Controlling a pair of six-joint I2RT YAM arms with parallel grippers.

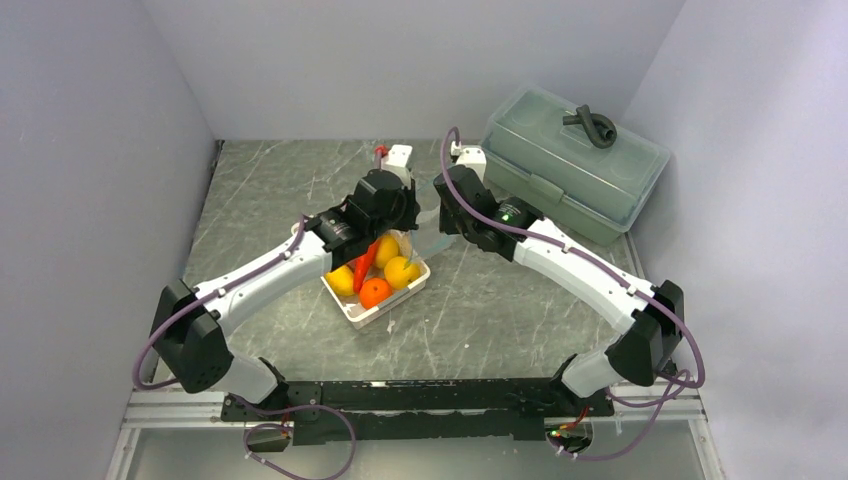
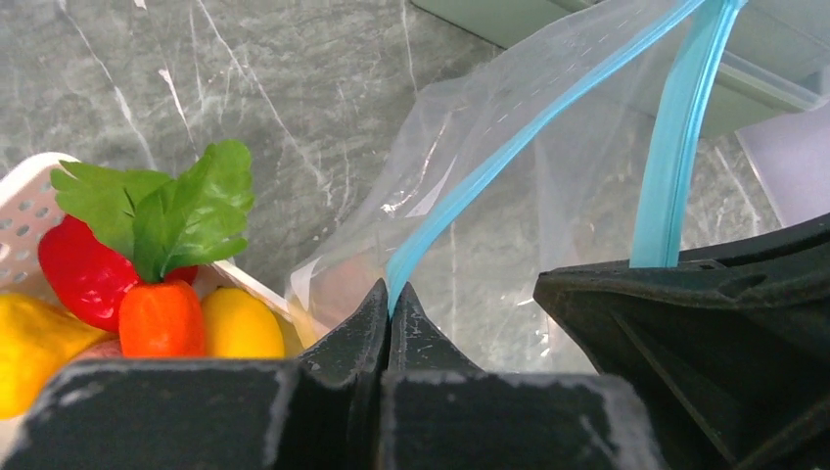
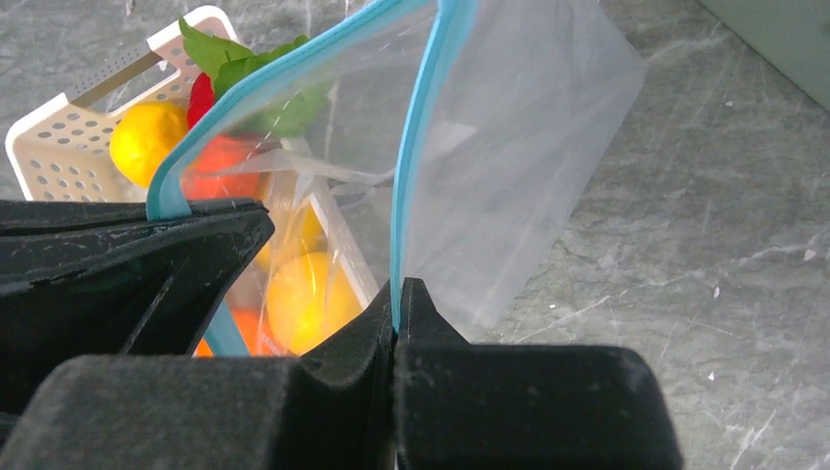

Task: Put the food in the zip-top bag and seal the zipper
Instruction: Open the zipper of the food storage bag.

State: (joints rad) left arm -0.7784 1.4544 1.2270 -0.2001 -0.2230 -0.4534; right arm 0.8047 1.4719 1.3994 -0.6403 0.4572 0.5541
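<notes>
Bag (image 3: 529, 127) clear, floppy, mouth apart; left fingers (image 2: 357, 331), right fingers (image 3: 360, 341) clamped on teal zipper (image 3: 416, 147).

The top view looks down from high behind the near edge toward the far side and takes in the whole counter (image 1: 300, 200). The left wrist view sits low, right behind the left fingers (image 2: 357, 338). It faces the zip-top bag (image 2: 509, 147) at very close range, with the white basket (image 2: 29, 196) at its left. The right wrist view sits just as close behind the right fingers (image 3: 362, 343) and faces the same bag and basket. All three views share these two things.
</notes>
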